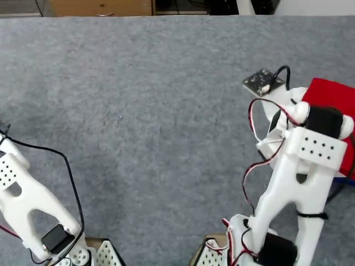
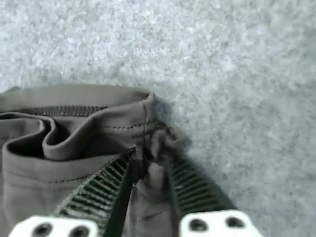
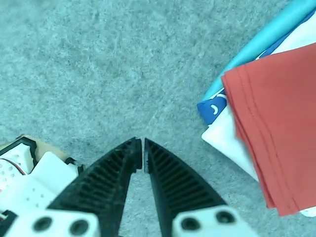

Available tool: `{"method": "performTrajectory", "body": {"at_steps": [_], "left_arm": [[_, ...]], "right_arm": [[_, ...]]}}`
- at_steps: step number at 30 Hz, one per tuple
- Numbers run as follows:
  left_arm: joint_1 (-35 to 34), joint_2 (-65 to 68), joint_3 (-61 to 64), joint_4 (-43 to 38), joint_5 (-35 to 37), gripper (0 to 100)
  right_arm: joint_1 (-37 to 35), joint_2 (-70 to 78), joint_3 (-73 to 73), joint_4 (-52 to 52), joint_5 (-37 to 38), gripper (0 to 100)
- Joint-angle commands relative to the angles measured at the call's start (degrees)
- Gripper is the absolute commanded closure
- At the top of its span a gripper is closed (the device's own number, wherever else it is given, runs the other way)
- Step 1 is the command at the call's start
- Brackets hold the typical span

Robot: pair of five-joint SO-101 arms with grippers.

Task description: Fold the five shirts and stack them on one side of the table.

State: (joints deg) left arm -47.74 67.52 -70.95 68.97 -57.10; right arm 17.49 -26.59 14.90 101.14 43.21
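Note:
My left gripper (image 2: 149, 163) is closing on a bunched fold of an olive-grey shirt (image 2: 64, 143) that lies crumpled on the grey carpet; its collar seam and stitching show beside the fingers. In the high view the left arm (image 1: 28, 205) sits at the near left edge. A folded red shirt (image 3: 276, 118) tops a stack with white, blue and teal layers (image 3: 222, 111) under it. My right gripper (image 3: 143, 145) is shut and empty over bare carpet beside that stack. The red shirt (image 1: 333, 100) lies at the right edge in the high view, partly under the right arm (image 1: 299, 166).
Grey carpet (image 1: 144, 111) covers the table. A wooden cabinet (image 1: 100, 8) stands beyond the far edge. The arm bases (image 1: 222, 252) sit at the near edge, and a small circuit board (image 1: 260, 83) with cables sticks out from the right arm.

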Motion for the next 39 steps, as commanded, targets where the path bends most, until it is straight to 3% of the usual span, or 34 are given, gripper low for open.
{"method": "performTrajectory", "body": {"at_steps": [1, 5, 9, 12, 15, 19, 27, 34, 39], "left_arm": [[-0.62, -1.10, -0.62, -1.14, 0.00, 99], [-1.05, -5.23, -9.05, 5.27, 4.31, 98], [0.18, -9.63, -25.05, 14.42, 8.97, 98], [1.41, -16.40, -24.97, 15.03, 13.54, 98], [3.16, -27.12, -24.62, 15.12, 23.65, 98], [9.76, -39.96, -24.53, 15.47, 37.63, 98], [28.66, -61.93, -24.00, 15.47, 52.57, 98], [40.88, -69.85, -23.91, 19.52, 55.65, 98], [37.89, -65.63, -21.45, 32.35, 55.56, 98]], "right_arm": [[-0.66, -2.77, 1.27, 1.05, -0.70, 98.0], [-0.66, -4.09, 2.42, 1.05, -0.70, 98.0], [-0.66, -4.97, 2.68, 1.05, -1.41, 98.0], [-0.75, -5.49, 2.68, 1.05, -3.43, 98.0], [-0.75, -5.93, 2.68, 1.14, -4.31, 98.0], [-0.75, -6.81, 2.68, 1.14, -4.75, 98.0], [-0.75, -8.84, 2.95, 1.23, -4.75, 98.0], [-0.75, -12.09, 8.57, 1.14, -4.75, 98.0], [-0.84, -13.67, 9.98, 1.05, -4.40, 98.0]]}}
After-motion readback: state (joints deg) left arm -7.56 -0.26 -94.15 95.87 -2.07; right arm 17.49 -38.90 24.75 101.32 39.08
